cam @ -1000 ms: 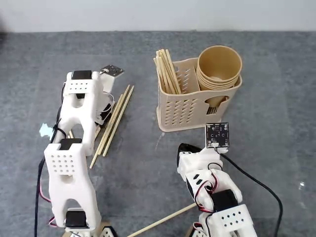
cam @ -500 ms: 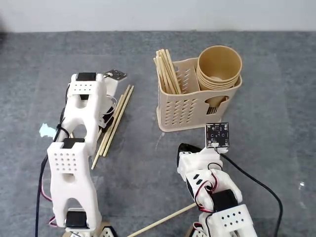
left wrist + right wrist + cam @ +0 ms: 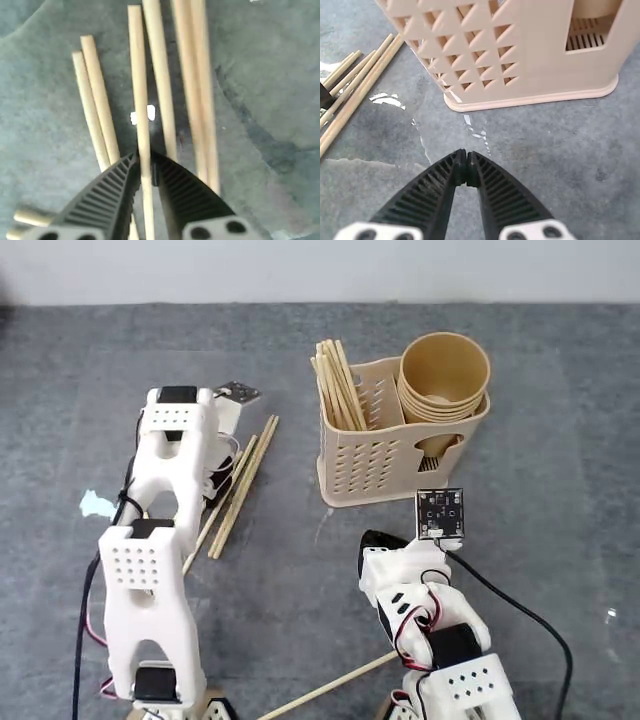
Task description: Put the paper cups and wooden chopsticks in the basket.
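No text, number or sign is showing legibly on anything here. The small black circuit board (image 3: 440,513), sitting at six o'clock from the basket (image 3: 370,465), is carrying a few tiny pale marks, but they are too small to read.

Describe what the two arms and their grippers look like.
The left arm and right arm are white shells with perforated panels, black motors at the joints and red and black cables. A small black camera board sits at the right wrist. The left gripper and right gripper have black, ridged, tapering fingers.
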You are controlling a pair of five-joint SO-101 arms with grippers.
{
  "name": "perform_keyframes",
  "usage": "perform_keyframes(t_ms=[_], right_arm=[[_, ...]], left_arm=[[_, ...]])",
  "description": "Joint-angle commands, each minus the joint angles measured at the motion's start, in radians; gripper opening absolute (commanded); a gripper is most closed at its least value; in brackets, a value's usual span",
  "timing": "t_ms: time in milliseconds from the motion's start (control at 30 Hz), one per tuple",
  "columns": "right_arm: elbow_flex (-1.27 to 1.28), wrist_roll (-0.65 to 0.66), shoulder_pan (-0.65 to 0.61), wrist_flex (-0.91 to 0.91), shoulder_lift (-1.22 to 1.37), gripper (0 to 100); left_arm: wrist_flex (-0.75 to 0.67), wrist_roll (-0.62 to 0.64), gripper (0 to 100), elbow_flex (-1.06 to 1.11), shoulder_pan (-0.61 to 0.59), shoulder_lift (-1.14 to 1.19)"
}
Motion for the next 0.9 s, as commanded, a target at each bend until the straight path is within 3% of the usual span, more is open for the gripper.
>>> perform_keyframes(t_ms=[0,300,800,867], right_arm=[[-0.005,-0.005,0.008,-0.005,-0.015,1.4],[-0.005,-0.005,0.007,-0.005,-0.015,1.4],[-0.008,-0.005,0.005,-0.005,-0.015,1.0],[-0.008,-0.005,0.005,-0.005,-0.015,1.0]], left_arm=[[0.092,-0.002,1,-0.094,0.029,-0.006],[0.106,0.034,1,-0.188,0.014,-0.124],[0.100,0.035,1,-0.145,0.058,-0.683],[0.081,0.092,1,-0.145,0.094,-0.732]])
